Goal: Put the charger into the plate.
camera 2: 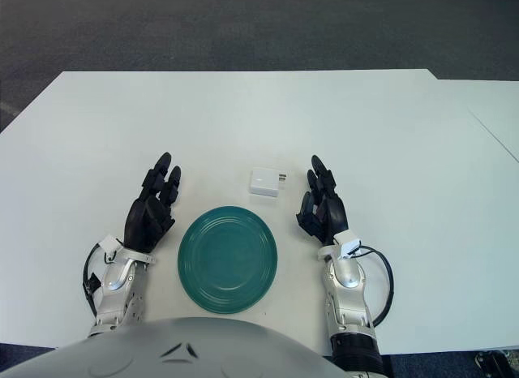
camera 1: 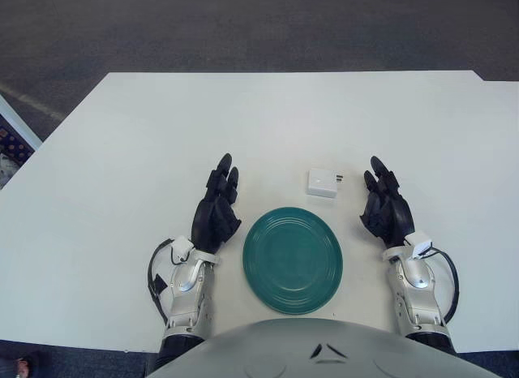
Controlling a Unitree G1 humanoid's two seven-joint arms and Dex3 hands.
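Left hand [camera 1: 216,216]: showing left of the plate, palm turned inward toward it, fingers stretching straight forward and loosely spread, holding nothing. Whether it is touching the table cannot be told.

Left forearm [camera 1: 186,287]: running back toward the robot's body, a black cable looping along its outer side.

Plate [camera 1: 293,259]: sitting flat on the table between the two hands, near the table's front edge; it is teal, round and ringed, and nothing is lying in it.

Charger [camera 1: 323,183]: lying on the table just beyond the plate's far rim, a little right of the plate's centre, apart from the plate. It is a small white block with its prongs pointing right, toward the right hand.

Right hand [camera 1: 386,210]: showing right of the plate and near the charger's right side, not touching it; fingers reaching forward, relaxed and open, gripping nothing.

Table [camera 1: 162,126]: white, spreading wide under everything, with dark floor showing beyond its far edge.
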